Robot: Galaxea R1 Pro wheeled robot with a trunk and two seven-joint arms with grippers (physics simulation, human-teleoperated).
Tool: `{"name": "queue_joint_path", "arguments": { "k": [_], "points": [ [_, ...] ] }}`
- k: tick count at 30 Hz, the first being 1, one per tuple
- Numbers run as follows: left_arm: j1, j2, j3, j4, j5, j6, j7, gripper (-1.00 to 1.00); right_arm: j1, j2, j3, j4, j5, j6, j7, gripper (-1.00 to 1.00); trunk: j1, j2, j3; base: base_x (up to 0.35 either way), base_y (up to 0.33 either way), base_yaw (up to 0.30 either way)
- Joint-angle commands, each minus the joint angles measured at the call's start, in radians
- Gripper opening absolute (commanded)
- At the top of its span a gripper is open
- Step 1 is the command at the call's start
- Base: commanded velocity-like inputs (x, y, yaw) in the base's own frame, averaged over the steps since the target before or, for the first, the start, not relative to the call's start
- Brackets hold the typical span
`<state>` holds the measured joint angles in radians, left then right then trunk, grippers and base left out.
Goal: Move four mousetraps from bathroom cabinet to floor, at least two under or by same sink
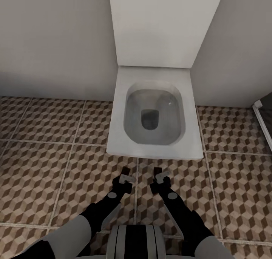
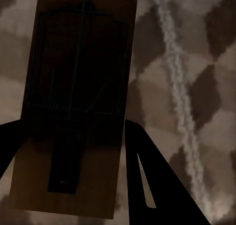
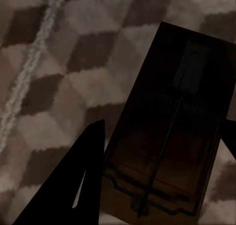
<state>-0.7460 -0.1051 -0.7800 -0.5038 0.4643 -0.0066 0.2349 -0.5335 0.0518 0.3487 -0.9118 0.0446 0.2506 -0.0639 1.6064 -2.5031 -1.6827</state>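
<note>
Each gripper, left (image 1: 125, 174) and right (image 1: 160, 173), grasps a flat dark-brown wire-sprung mousetrap (image 2: 73, 112) (image 3: 169, 136) over cube-patterned tile floor (image 1: 45, 168), white toilet (image 1: 155, 111) at twelve o'clock, presumably for carrying sinkward.

You're in a home bathroom. A white square toilet (image 1: 155, 115) stands against plain pale walls (image 1: 56, 40), its lid raised and its bowl open. The floor (image 1: 45, 168) is tiled in a brown, beige and white cube pattern with pale grout, and a shower panel's edge (image 1: 262, 119) shows at the right.
</note>
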Motion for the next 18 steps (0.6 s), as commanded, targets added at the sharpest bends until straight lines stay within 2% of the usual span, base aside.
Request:
{"name": "queue_joint_path", "arguments": {
  "k": [1, 18],
  "points": [
    [-0.001, 0.001, -0.008, -0.001, 0.005, 0.000, 0.009, -1.00, 0.000, 0.000, 0.003, 0.000, 0.005, 0.006, -0.005, -1.00, 0.000, 0.000, 0.000, 0.000, 0.000, 0.000],
    [-0.001, 0.001, -0.010, 0.006, 0.005, -0.001, 0.009, -1.00, 0.000, 0.000, 0.003, 0.049, 0.004, -0.011, -0.004, -1.00, 0.000, 0.000, 0.000, 0.000, 0.000, 0.000]
  ]
}}
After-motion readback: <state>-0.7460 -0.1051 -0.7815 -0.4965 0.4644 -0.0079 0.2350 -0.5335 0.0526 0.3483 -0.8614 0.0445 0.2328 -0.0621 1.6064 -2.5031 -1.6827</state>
